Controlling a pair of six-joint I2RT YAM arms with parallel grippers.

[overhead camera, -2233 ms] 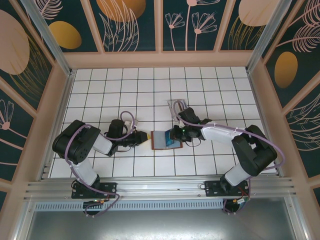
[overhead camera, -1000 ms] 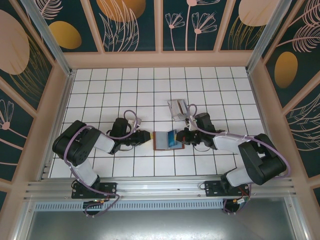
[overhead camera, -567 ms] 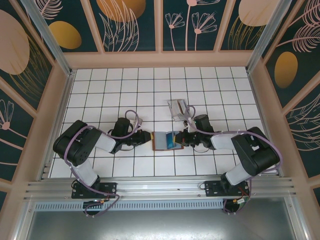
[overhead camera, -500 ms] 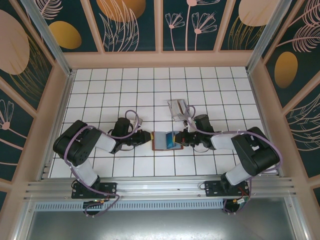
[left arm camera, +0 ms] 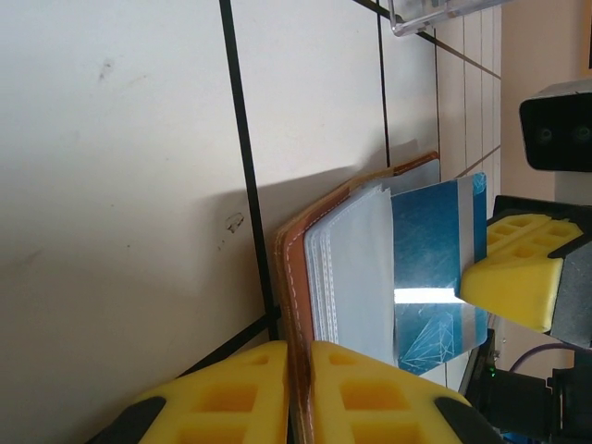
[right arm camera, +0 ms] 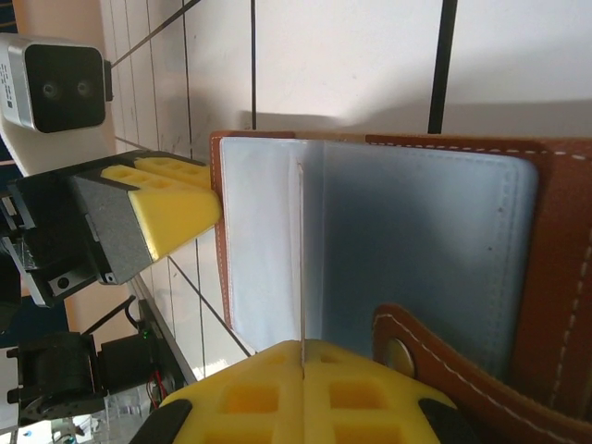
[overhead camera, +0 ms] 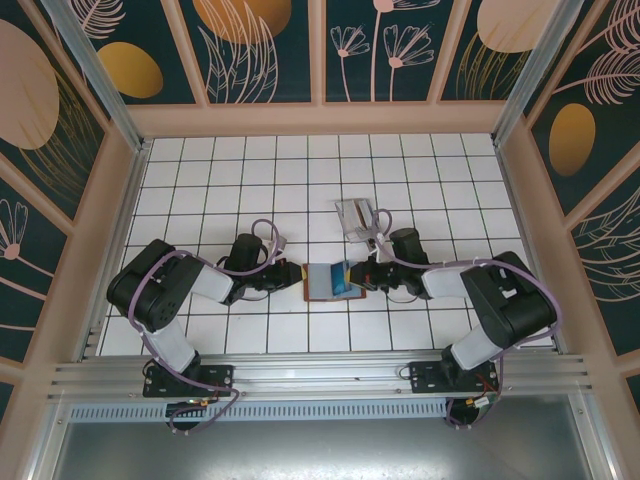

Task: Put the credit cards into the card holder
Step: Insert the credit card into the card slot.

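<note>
Card holder (overhead camera: 322, 282): lying open, clear sleeves exposed.
Left gripper (left arm camera: 298, 375): clenched on the card holder's cover edge, apparently to steady it.
Right gripper (right arm camera: 302, 375): pinching blue card (left arm camera: 435, 268) edge-on over the card holder, likely for sleeve insertion.

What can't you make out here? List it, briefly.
- Right wrist: the card is edge-on, so its face is hidden.
- Left wrist: the clear case is cut off by the top edge.
- Top view: whether the card is inside the holder; too small.
- Left wrist: any other cards inside; the sleeves overlap.
</note>
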